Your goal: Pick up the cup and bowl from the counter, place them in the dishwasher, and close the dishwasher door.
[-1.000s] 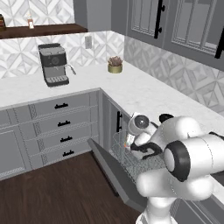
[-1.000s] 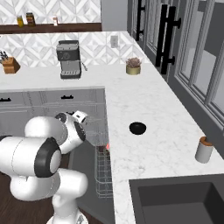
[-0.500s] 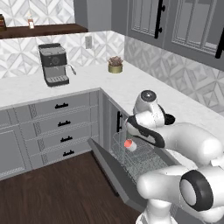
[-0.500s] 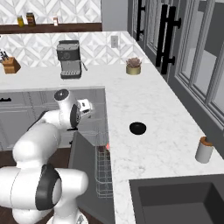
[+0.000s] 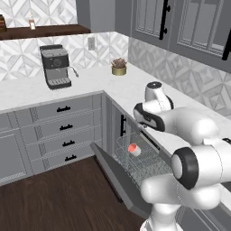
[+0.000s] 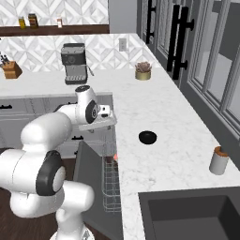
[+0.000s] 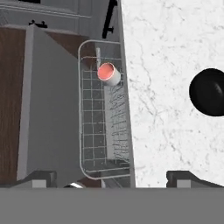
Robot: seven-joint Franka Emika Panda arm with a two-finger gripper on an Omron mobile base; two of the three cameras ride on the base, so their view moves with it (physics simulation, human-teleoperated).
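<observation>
The small grey cup [image 7: 108,73] with its red-pink top lies on its side in the grey wire rack [image 7: 100,127] of the open dishwasher. It also shows as a red spot in the rack in the left base view [image 5: 132,149]. A black bowl [image 6: 147,137] sits on the white marble counter [image 6: 178,140], at the right edge of the hand view [image 7: 209,92]. My gripper [image 7: 113,178] hangs open and empty high above the rack's edge and the counter rim, with its fingertips [image 7: 39,177] far apart. The dishwasher door [image 5: 115,176] is folded down.
A coffee machine [image 5: 55,66] and a potted plant [image 5: 119,66] stand at the back of the counter. A brown-capped soap bottle [image 6: 218,160] stands beside the sink [image 6: 187,213]. Drawer cabinets with black handles [image 5: 63,131] are left of the dishwasher. A knife block [image 6: 10,69] stands at the far left.
The arm has lifted out of the dishwasher rack and swung up toward the counter edge. The cup stays behind in the rack, free of the gripper.
</observation>
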